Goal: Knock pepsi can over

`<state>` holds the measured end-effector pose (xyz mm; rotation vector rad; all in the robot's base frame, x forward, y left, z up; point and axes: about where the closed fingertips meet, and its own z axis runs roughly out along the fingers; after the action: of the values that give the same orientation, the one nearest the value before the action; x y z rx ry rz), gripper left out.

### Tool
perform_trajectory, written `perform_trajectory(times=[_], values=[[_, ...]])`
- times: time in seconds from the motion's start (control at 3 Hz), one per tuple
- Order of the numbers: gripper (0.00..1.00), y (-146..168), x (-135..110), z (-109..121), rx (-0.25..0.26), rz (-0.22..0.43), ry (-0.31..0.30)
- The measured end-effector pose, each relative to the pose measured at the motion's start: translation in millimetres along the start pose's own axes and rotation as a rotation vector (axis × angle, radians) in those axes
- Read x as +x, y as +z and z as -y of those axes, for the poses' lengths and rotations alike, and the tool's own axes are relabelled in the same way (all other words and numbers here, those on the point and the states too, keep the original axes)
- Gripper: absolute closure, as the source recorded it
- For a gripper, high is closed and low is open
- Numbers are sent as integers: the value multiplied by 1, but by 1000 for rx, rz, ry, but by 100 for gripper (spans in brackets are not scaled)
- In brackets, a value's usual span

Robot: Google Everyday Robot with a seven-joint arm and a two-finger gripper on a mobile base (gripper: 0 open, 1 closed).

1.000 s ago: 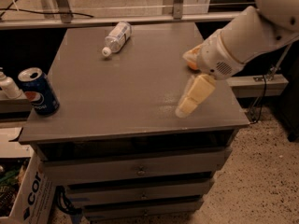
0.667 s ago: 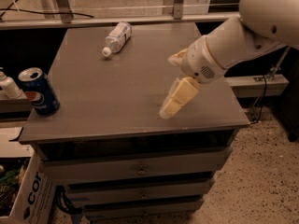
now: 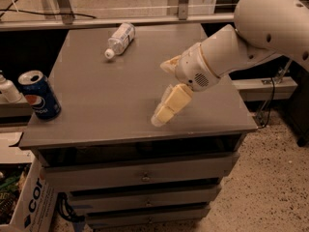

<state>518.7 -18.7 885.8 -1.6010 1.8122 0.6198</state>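
I am watching the gripper sliding leftward over the last second, from the right part of the tabletop toward the middle of the frame. It is now hanging low over the front centre of the surface, angled down and to the left, with its tip just above the top or perhaps brushing it. It is set wide open, and it is carrying nothing. The white arm is trailing behind it, reaching in from the upper right of the frame. The pepsi can is not reacting yet: it is standing upright at the far left edge of the table, exactly where it was a second ago, well apart from the gripper with bare grey surface between them. I am reading this as the approach still going on, with the sweep closing the gap but no contact made, so the knock itself is still ahead of me. I am also minding that the can is sitting close to the left rim, so a push from the right could send it off the edge. A clear plastic bottle is lying on its side toward the upper left of the tabletop, away from the line to the can. Below, drawers are facing me; a cardboard box is sitting at the lower left, and speckled floor is showing at the lower right.
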Motion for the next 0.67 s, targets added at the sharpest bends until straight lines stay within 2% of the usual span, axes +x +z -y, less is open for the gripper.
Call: perform_trajectory(times=[0.33, 0.67], values=[[0, 0, 1, -2, -6, 25, 3], [0, 23, -14, 7, 1, 116, -27]])
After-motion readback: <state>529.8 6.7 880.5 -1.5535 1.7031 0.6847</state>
